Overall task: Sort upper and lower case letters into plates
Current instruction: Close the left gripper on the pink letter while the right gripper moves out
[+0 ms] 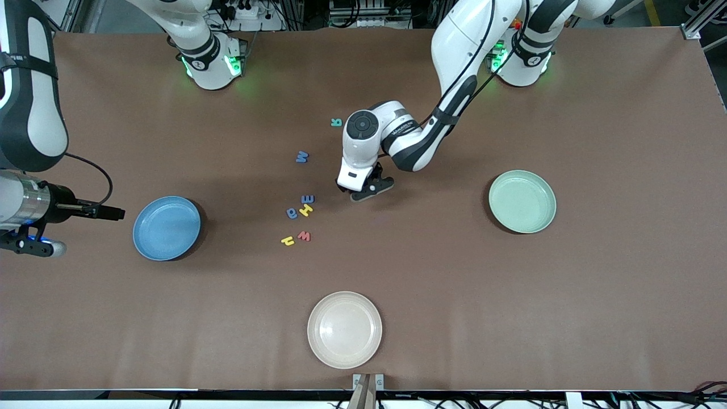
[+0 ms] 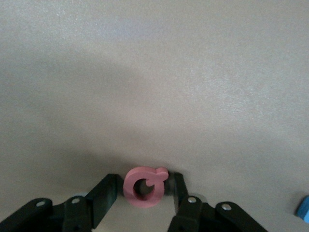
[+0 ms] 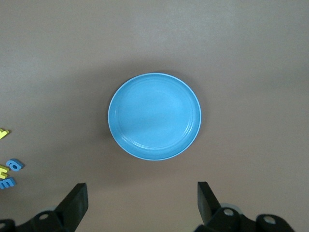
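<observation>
My left gripper is down on the table mid-way between the plates, closing on a small pink ring-shaped letter that the front view hides. Several more letters lie loose beside it: a teal one, a blue one, and a cluster of blue, yellow, blue, red and yellow. The sky blue plate and the mint green plate hold nothing. My right gripper waits open above the table beside the blue plate.
A cream-white plate sits near the front edge of the brown table. Both arm bases stand along the table's back edge. A few letters show at the rim of the right wrist view.
</observation>
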Motion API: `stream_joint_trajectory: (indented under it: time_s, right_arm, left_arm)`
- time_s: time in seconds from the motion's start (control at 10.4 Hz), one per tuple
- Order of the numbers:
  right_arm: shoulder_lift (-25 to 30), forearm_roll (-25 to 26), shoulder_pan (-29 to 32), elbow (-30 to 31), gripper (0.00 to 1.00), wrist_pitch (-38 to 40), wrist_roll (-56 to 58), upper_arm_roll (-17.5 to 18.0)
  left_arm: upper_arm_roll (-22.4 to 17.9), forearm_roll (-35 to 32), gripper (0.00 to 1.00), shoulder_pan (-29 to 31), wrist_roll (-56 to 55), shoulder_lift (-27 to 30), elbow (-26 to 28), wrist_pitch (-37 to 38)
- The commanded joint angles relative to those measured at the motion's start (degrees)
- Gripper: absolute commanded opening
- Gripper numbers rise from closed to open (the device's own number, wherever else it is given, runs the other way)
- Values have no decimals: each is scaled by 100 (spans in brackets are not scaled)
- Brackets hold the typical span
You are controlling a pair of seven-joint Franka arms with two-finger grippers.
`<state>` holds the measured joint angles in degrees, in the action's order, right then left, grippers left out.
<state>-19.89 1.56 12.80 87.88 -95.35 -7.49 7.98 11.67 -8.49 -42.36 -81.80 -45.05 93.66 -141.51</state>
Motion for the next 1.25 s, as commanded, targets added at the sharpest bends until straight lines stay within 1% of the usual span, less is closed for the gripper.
stream_joint_trajectory:
  time_s: [0.0, 0.1, 0.29, 0.39, 0.48, 0.58, 0.68, 0.77, 0.97, 1.06, 1.16]
  right_arm:
    - [-6, 11, 4, -8, 100, 8, -103, 54]
    - [-6, 11, -14, -8, 100, -1, -103, 54]
    - [-6, 11, -40, -8, 100, -1, -112, 54]
    - [-14, 11, -101, -8, 100, -1, -155, 54]
    - [-32, 55, -197, -8, 100, -19, -304, 54]
    - [-41, 72, -329, -8, 100, -71, -532, 54]
    - [-93, 73, -417, -8, 100, -106, -682, 54]
    - [-94, 47, -514, -8, 100, -150, -814, 54]
    - [-172, -24, -1013, -17, 100, -343, -1531, 63]
    - [-216, -24, -1233, 1, 100, -501, -1927, 63]
    - [-217, -24, -1479, 36, 100, -589, -2079, 63]
  left_arm:
    - [-24, -56, 27, -18, -109, 13, 12, 0]
    - [-24, -65, 24, -1, -100, 13, 12, 18]
    - [-33, -65, 20, 25, -82, 40, 12, 27]
    - [-24, -74, 20, 130, 5, 83, 3, 175]
    - [-7, -65, 17, 279, 371, 110, -154, 646]
    - [11, -56, 8, 342, 671, 206, -312, 1129]
    - [37, -48, 1, 525, 848, 372, -348, 1291]
    - [211, 153, 1, 849, 1337, 548, -323, 1440]
    - [493, 435, 0, 1665, 2855, 882, -296, 2106]
    - [546, 471, 0, 1956, 3306, 1031, -209, 2466]
    - [547, 471, 0, 2203, 3789, 1216, -25, 2661]
